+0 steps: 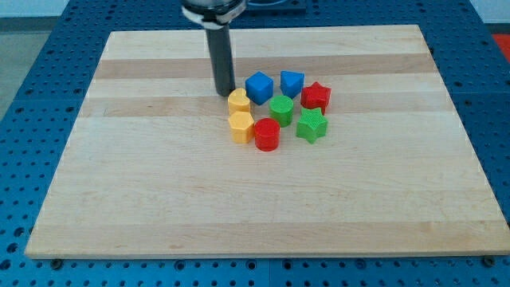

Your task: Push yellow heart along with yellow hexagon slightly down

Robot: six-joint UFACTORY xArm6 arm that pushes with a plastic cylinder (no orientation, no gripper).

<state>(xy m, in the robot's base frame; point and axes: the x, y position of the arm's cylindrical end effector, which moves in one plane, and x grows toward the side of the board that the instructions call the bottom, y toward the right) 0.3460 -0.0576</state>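
My tip (225, 92) rests on the board just above and slightly left of the upper yellow block (238, 101), close to touching it. That block looks like the yellow heart. The yellow hexagon (241, 126) sits directly below it, touching it. The rod rises straight up to the view's top.
A blue cube (259, 87) and another blue block (292, 82) lie right of my tip. A red star (316, 96), green cylinder (280, 109), green star (311, 125) and red cylinder (267, 135) crowd the yellow pair's right. The wooden board (159, 183) sits on a blue perforated table.
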